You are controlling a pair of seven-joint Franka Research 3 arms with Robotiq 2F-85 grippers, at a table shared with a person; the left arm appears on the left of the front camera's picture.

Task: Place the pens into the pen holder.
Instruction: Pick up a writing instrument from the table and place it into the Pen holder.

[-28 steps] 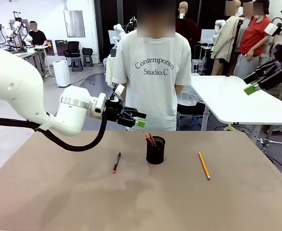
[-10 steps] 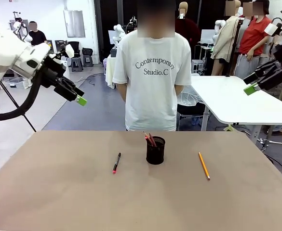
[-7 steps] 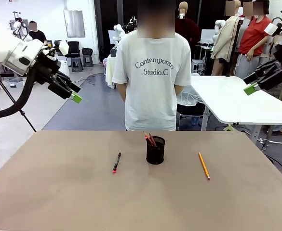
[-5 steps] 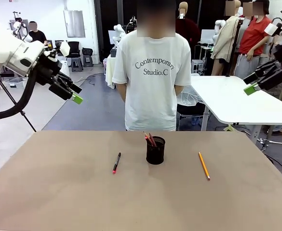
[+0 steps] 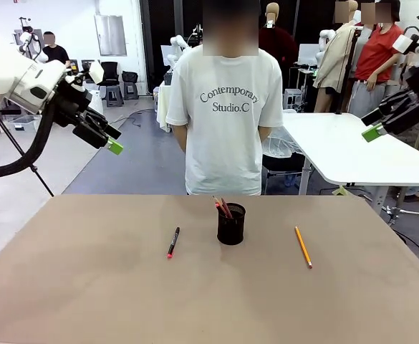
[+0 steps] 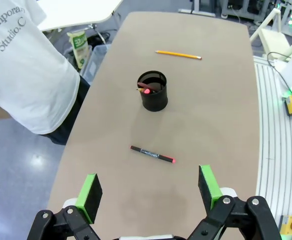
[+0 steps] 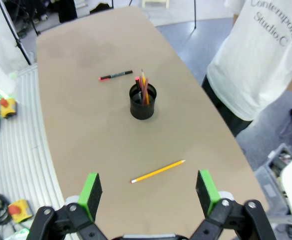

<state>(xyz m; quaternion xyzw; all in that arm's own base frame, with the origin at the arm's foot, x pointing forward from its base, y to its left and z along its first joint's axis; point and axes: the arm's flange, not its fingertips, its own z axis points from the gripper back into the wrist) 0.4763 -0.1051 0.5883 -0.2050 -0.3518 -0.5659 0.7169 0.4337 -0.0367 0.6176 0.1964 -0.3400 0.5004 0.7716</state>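
Your left gripper (image 6: 149,189) gapes empty, right gripper (image 7: 148,192) likewise; thin black red-ended pen (image 6: 152,153) well ahead: likely light, stiff, rolls; pinch mid-barrel.

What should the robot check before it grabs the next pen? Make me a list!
1. Left gripper open and empty: ok.
2. Right gripper open and empty: ok.
3. Pen holder upright on the table: ok.
4. Black pen lying free, to the robot's left of the holder: ok.
5. Yellow pencil lying free, to the robot's right of the holder: ok.
6. All pens inside the holder: not ok, two lie outside.
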